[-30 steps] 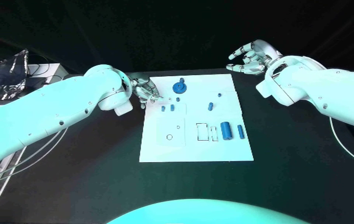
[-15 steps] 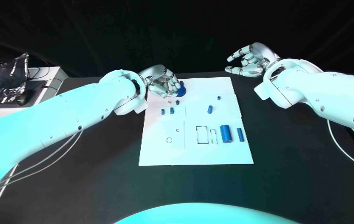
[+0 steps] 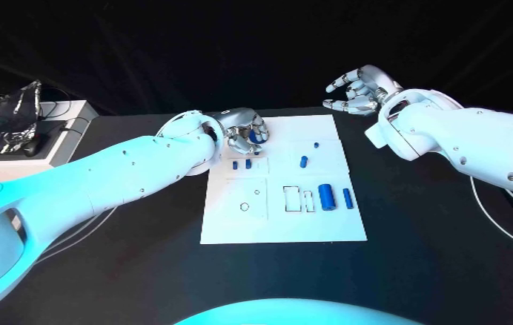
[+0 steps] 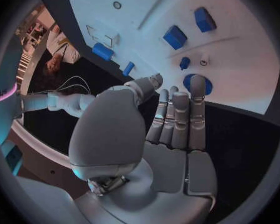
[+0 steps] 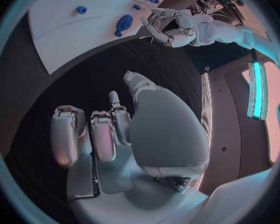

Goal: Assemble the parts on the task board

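So the left hand (image 3: 244,130) is up over the top left corner of the task board (image 3: 321,225), sitting right on top of the round blue part (image 4: 197,83) there. From the left wrist view its fingers (image 4: 177,117) are laid side by side, stretched toward that round piece, with the thumb out to one side. Nothing looks gripped, but I honestly can't tell if the fingertips are touching the piece or just above it.

The right hand (image 3: 358,91) is off the board, past its top right corner in the upper right of the head view, over black table (image 3: 428,221). Fingers loosely curled and spread, holding nothing.

The rest of the blue parts are scattered on the board: two small ones (image 3: 242,165) just below the left hand, a little peg (image 3: 316,145) and a short piece (image 3: 304,162) in the upper middle, then a fat cylinder (image 3: 328,197) and a thin one (image 3: 348,197) side by side at the right, next to some rectangular outlines.
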`<state>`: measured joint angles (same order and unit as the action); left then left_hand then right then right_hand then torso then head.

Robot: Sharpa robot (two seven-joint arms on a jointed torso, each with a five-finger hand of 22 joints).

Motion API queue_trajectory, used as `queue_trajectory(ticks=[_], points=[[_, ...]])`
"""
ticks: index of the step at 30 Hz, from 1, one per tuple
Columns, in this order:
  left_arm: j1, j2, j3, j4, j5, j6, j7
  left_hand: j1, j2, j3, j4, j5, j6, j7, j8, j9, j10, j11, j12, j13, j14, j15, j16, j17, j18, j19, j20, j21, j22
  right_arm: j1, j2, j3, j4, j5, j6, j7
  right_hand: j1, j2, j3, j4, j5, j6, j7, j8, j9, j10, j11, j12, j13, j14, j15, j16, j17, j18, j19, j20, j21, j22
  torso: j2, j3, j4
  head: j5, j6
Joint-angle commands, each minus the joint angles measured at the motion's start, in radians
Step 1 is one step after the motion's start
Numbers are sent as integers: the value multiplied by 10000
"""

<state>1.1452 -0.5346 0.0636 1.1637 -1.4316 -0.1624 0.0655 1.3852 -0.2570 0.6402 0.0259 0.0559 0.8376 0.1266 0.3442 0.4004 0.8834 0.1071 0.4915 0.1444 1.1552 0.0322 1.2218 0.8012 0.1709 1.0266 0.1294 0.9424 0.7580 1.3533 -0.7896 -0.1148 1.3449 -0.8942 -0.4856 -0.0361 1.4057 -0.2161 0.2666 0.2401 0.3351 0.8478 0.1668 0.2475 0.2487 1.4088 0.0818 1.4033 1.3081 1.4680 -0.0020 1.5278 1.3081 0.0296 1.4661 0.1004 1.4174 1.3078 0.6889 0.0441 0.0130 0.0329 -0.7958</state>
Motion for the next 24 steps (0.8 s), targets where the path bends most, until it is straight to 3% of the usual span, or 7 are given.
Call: queue_trajectory(ticks=[1, 4, 8, 24], points=[[7, 140, -26, -163, -1205, 96, 37, -107, 1, 72, 17, -34, 113, -21, -49, -30, 85, -44, -64, -61, 253, -18, 325, 282, 10, 310, 1, 365, 402, -8, 15, 4, 13, -11, -15, 156, 24, -48, 67, 15, 47, -81, 22, 55, 14, -58, 1, -62, 843, 762, 59, -16, 1563, 133, 324, 43, -56, 1228, 0, 0, 11, -10, -27], [7, 230, -51, -280, -1386, 173, -86, -176, -46, 113, 41, -36, 177, -38, -125, -83, 67, -46, -234, -174, 697, -31, 761, 722, -141, 896, -1, 1047, 1177, -9, 19, 4, 21, -16, -12, 155, 24, -48, 67, 15, 47, -81, 22, 55, 14, -58, 1, -62, 843, 762, 59, -16, 1563, 133, 324, 43, -56, 1228, 7, -5, 16, -16, -46], [9, 303, -66, -395, -1565, 390, -321, -224, -89, 114, 58, -38, 169, -53, -199, -122, 66, -52, -336, -237, 943, -44, 980, 973, -214, 1186, -5, 1383, 1560, -9, 21, 4, 26, -25, -13, 154, 27, -45, 73, 15, 53, -83, 22, 56, 14, -45, 1, -50, 856, 764, 59, -15, 1568, 131, 328, 42, -47, 1237, -3, -4, 16, -21, -74], [12, 696, -93, -952, -1745, 804, -583, -236, -46, 131, 91, -37, 318, -58, -309, -179, 220, -40, -472, -326, 1273, -23, 1294, 1228, -321, 1581, 26, 1865, 2105, -9, 35, 5, 46, -56, -23, 151, 33, -39, 86, 17, 82, -88, 22, 62, 14, -36, 0, -45, 861, 765, 57, -14, 1572, 131, 328, 41, -51, 1234, 2, 5, -1, -33, -159]])
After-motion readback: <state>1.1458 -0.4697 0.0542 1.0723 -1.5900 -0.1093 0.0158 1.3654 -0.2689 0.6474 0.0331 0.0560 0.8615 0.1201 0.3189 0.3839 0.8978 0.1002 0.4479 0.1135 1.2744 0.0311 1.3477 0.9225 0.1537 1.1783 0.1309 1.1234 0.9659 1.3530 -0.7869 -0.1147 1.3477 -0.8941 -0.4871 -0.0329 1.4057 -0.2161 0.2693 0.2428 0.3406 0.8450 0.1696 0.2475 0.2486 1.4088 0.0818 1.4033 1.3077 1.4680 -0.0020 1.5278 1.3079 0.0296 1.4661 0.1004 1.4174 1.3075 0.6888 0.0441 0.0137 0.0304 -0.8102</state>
